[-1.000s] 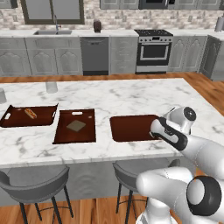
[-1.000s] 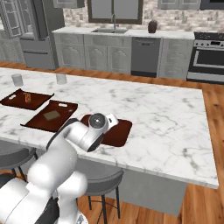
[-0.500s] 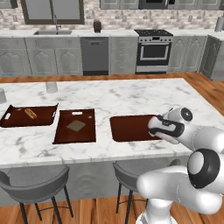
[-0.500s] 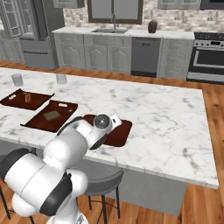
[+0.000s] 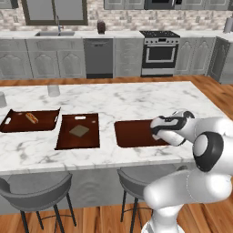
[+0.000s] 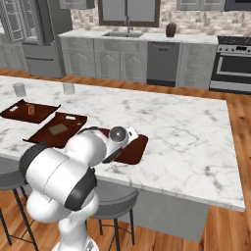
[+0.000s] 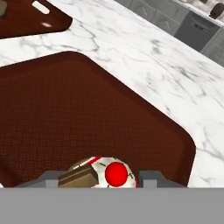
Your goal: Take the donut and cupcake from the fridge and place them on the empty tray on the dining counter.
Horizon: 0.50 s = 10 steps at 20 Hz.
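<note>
Since a second ago the arm has swung further forward and leftward across the tray (image 5: 132, 134), so the hand (image 7: 101, 176) now hangs low over its right part. In the hand view the cupcake (image 7: 107, 171), pale-topped with a red spot, sits upright between the two fingertips just above the tray's patterned surface; the hand is clenched on it, though whether it touches the tray I cannot tell. The tray is a flat dark reddish-brown rectangle whose long axis runs along the length of the dining worktop (image 5: 113, 98), near its front edge. No other thing shows on its surface, though the arm hides part of it from both base cameras. To its left lies a squarer brown board (image 5: 78, 131) with a handle slot and a small grey-brown square piece on it, and further left a brown tray with upturned sides (image 5: 29, 121) holding a small orange-brown item. Two pale cups (image 6: 19, 89) stand near the worktop's far left
</note>
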Motion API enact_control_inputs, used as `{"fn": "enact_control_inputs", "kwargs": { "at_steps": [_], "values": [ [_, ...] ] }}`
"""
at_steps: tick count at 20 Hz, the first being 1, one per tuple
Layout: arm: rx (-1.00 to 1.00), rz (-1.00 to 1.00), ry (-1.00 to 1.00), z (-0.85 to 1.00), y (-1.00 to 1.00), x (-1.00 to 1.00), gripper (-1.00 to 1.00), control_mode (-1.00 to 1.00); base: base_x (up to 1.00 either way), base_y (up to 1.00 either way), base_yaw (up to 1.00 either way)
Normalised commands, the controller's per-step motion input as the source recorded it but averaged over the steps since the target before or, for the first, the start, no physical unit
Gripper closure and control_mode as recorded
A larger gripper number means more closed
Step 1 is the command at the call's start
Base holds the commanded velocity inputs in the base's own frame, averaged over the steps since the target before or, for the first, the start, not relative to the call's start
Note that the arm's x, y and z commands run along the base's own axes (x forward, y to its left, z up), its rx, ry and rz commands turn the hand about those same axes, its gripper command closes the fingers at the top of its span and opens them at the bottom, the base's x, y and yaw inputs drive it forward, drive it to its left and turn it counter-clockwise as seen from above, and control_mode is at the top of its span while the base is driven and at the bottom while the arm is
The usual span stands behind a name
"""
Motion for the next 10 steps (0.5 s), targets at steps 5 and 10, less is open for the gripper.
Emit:
{"fn": "enact_control_inputs", "kwargs": {
  "at_steps": [5, 10],
  "values": [
    [0.00, 0.00, 0.00, -0.27, -0.06, 0.11, 1.00, -1.00, 0.00, 0.00, 0.00],
    [0.00, 0.00, 0.00, -0.25, -0.11, 0.15, 1.00, -1.00, 0.00, 0.00, 0.00]
  ]
}}
